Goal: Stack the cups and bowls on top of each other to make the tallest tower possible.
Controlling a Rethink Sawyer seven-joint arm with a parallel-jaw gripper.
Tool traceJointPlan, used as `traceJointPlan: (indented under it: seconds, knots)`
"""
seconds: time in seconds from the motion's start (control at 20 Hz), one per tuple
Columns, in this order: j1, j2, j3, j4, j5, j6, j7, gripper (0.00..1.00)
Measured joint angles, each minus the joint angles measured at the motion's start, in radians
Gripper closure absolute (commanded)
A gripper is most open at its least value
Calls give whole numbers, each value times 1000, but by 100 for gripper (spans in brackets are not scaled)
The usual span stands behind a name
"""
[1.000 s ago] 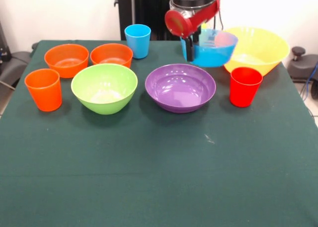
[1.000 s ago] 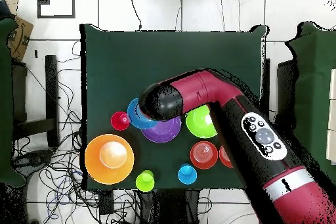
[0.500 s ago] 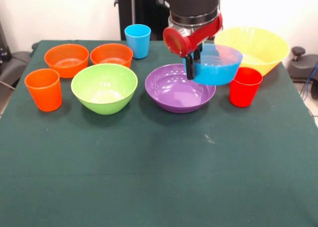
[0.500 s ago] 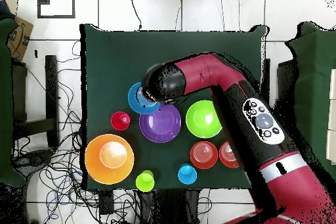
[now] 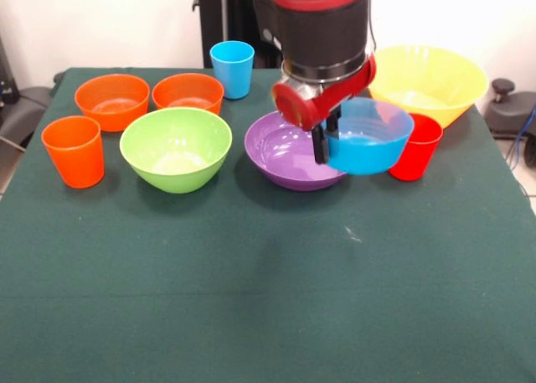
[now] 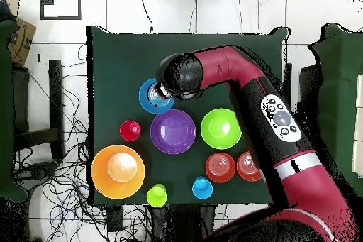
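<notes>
Front view first. The red and black arm's wrist hides the far rim of the wide purple plastic bowl (image 5: 295, 152), which I'll use as the landmark. The gripper (image 5: 322, 145) is clamped on the near-left rim of the small blue plastic bowl (image 5: 367, 137), holding it up off the green table (image 5: 268, 291), just right of the purple bowl and overlapping its right edge. That blue bowl covers the left side of the red plastic cup (image 5: 416, 146) behind it. Farther right and back sits the largest yellow plastic bowl (image 5: 427, 80), partly cut by the arm. Left of the purple bowl is the lime green plastic bowl (image 5: 176, 147), then the orange plastic cup (image 5: 73, 151). Behind those are two small orange plastic bowls (image 5: 112, 100) (image 5: 188, 91) and a light blue plastic cup (image 5: 232, 68). Every bowl I can see into looks empty; nothing is stacked yet.

Overhead view: the arm's black wrist covers the gripper, so its fingers are hidden here. The blue bowl (image 6: 152, 98) pokes out beside the wrist, up-left of the purple bowl (image 6: 173, 131). A yellow-green plastic cup (image 6: 157, 195) sits below-left of the purple bowl, beside the big bowl. One orange bowl is partly under the arm.
</notes>
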Motion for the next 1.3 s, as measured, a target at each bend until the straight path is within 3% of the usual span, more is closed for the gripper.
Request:
traceJointPlan:
  seconds: [0.95, 1.3]
  knots:
    - [-34, 116, -5, -121, -48, 0, -20, 100]
    - [-58, 157, -7, -165, -80, 0, -80, 100]
